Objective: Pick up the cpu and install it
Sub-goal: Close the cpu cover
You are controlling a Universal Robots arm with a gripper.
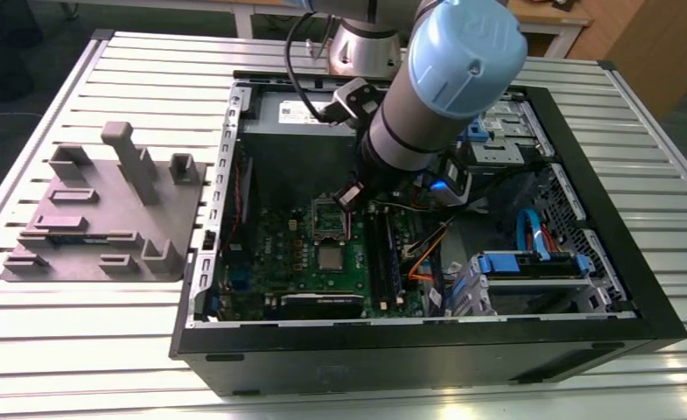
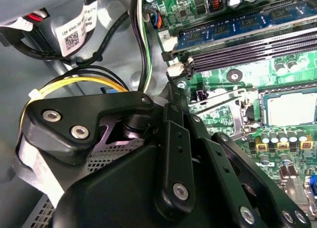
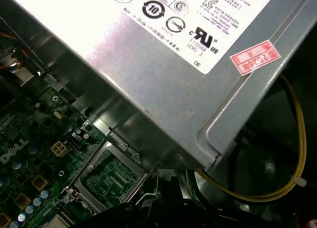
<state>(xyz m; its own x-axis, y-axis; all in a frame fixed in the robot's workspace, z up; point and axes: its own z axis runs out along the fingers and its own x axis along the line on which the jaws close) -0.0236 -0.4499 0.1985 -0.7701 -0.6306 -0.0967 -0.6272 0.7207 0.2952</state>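
1. While the arm reaches down into the open computer case [image 1: 437,350], the pincer [image 1: 353,196] hangs low over the green motherboard [image 1: 279,249]. It is clenched, with nothing in it.
2. The cpu [image 1: 332,256] [image 2: 290,109] lies flat in its socket, near the pincer but apart from it, just past the raised socket frame [image 1: 329,219] [image 2: 223,106].
3. Risks, as I judge them:
   - a descent off-centre could clip the raised frame or nudge the chip askew in the socket;
   - the yellow cable [image 2: 74,82] [image 3: 292,188] loops close behind the pincer and could snag on its linkage.
4. Room: the grey power supply box [image 3: 148,64] crowds one side of the pincer and the memory slots [image 2: 247,32] run close on the other. Open space looks to be mainly straight up.
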